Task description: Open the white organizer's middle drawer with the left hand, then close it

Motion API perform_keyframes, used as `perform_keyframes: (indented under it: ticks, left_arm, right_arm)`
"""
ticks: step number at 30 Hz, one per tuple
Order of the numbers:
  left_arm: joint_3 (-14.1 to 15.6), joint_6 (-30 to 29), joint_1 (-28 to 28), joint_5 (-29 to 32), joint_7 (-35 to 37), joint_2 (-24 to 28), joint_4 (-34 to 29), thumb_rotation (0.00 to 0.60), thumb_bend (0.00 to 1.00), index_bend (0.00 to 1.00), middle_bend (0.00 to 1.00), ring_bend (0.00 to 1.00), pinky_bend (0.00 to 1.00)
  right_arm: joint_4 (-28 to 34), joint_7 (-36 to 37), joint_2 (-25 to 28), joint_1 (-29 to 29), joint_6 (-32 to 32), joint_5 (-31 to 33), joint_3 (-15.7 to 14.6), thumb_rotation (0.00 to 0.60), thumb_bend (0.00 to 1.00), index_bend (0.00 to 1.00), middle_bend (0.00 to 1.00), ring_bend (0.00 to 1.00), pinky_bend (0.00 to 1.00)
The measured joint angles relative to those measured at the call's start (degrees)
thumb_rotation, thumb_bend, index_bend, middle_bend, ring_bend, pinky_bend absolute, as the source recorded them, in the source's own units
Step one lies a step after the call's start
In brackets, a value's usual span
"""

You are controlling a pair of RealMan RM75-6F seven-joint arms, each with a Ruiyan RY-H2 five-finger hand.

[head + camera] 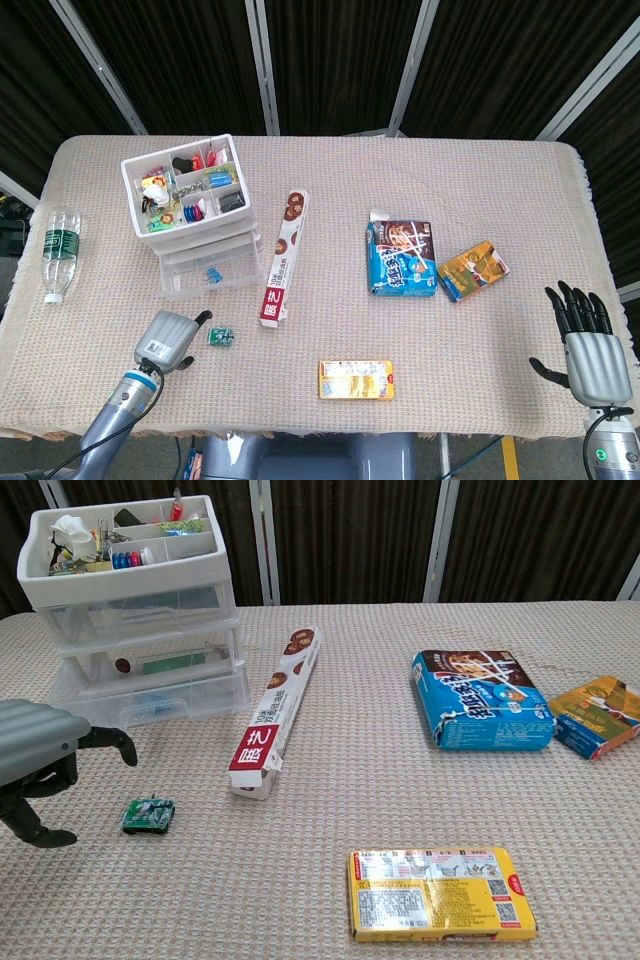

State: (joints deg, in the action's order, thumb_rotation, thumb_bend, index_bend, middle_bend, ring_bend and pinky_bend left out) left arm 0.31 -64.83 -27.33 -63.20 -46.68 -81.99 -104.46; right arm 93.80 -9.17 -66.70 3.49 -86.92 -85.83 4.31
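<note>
The white organizer (190,190) stands at the table's left, a compartment tray on top and three clear drawers below. In the chest view its middle drawer (150,663) sits flush with the one above, shut, with a green item inside. My left hand (168,340) is low over the cloth in front of the organizer, well clear of it, fingers curled in and holding nothing; the chest view shows this left hand (35,750) at the left edge. My right hand (586,345) rests open at the near right corner, out of the chest view.
A small green chip (219,337) lies just right of my left hand. A long red-and-white box (283,258) lies beside the organizer. A blue box (402,258), an orange box (472,269) and a yellow box (356,380) lie further right. A water bottle (58,252) lies far left.
</note>
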Motion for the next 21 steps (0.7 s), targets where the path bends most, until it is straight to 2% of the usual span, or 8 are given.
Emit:
perform_keyframes:
  ticks: [6,11,14,15,18,21]
  left_arm:
    - [-1.75,1.85,-2.62,7.11,-4.32,-4.26,2.15,0.6,0.23,0.29,0.96,0.85,0.71]
    - [-2.56,1.81,-4.25,9.79,-5.84,-7.82,4.45,0.6,0.25,0.31,0.96,0.85,0.71]
    - [-2.73,1.55,-4.89,10.1,-5.88,-9.37,5.84,0.6,0.36,0.35,0.96,0.85,0.71]
    - [-2.75,1.45,-5.11,10.26,-5.84,-9.87,6.28,0.6,0.43,0.38,0.96,0.85,0.71]
    - [-2.85,1.32,-5.48,10.59,-5.3,-10.72,6.91,0.6,0.62,0.54,0.96,0.85,0.71]
    - [-2.71,1.24,-5.67,10.55,-4.53,-11.15,7.08,0.6,0.67,0.64,0.97,0.86,0.71]
  right_arm:
    - [-0.13,0.3,0.07,-0.01,-0.04,-0.1,-0.01,0.6,0.0,0.06,0.0,0.0,0.0]
    - [-0.17,0.41,0.13,0.0,-0.04,-0.17,-0.03,0.6,0.0,0.06,0.0,0.0,0.0]
    - [-0.17,0.51,0.14,-0.02,-0.09,-0.21,-0.04,0.6,0.0,0.06,0.0,0.0,0.0]
    - [-0.18,0.53,0.14,-0.03,-0.09,-0.22,-0.05,0.6,0.0,0.06,0.0,0.0,0.0]
    - [-0.18,0.53,0.16,-0.02,-0.05,-0.23,-0.07,0.6,0.0,0.06,0.0,0.0,0.0]
    - [-0.18,0.56,0.16,-0.03,-0.12,-0.24,-0.04,0.6,0.0,0.06,0.0,0.0,0.0]
